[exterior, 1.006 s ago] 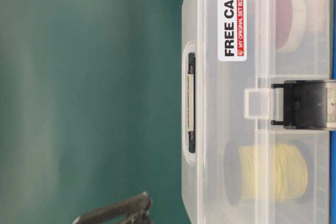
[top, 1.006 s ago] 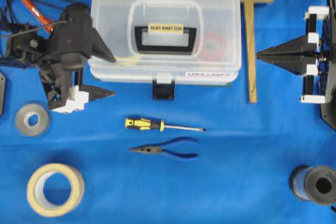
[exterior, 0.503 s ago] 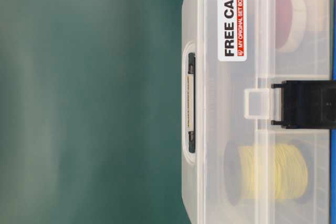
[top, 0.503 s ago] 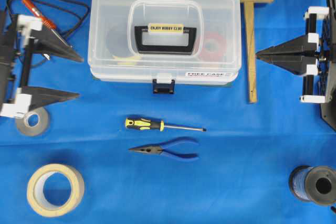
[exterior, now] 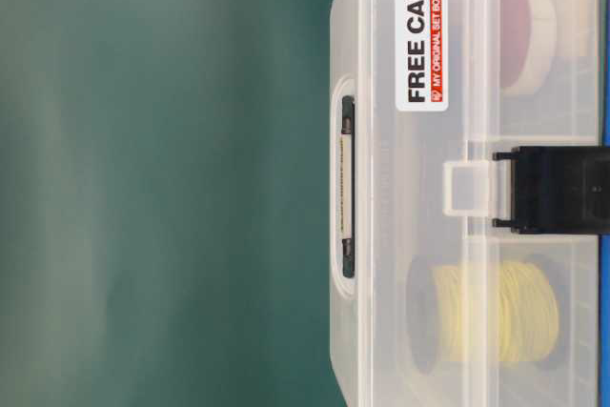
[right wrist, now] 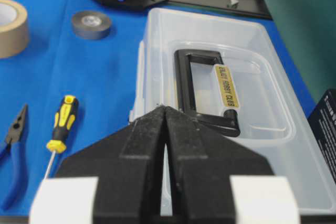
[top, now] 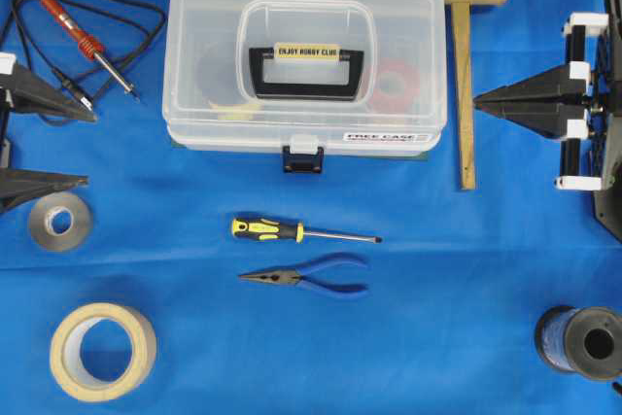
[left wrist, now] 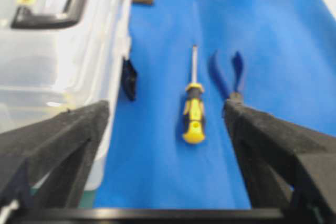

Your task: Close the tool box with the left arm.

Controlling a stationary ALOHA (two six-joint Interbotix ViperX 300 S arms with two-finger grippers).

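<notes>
The tool box is a clear plastic case standing at the back middle of the blue cloth. Its lid is down and its dark latch sticks out from the front wall. A black handle with a cream label lies flat on the lid. My left gripper is open at the far left edge, well clear of the box, with nothing between its fingers. From the left wrist, the left gripper faces the screwdriver and pliers, with the box to its left. My right gripper is shut and empty, right of the box.
A wooden mallet lies between the box and the right gripper. In front of the box are a yellow-black screwdriver and blue pliers. A soldering iron, grey tape roll and masking tape sit left; a wire spool sits front right.
The left arm has pulled back from the box's left side to the table's left edge, still open. The latch, which hung out a second ago, still sticks out. The right arm has not moved.
</notes>
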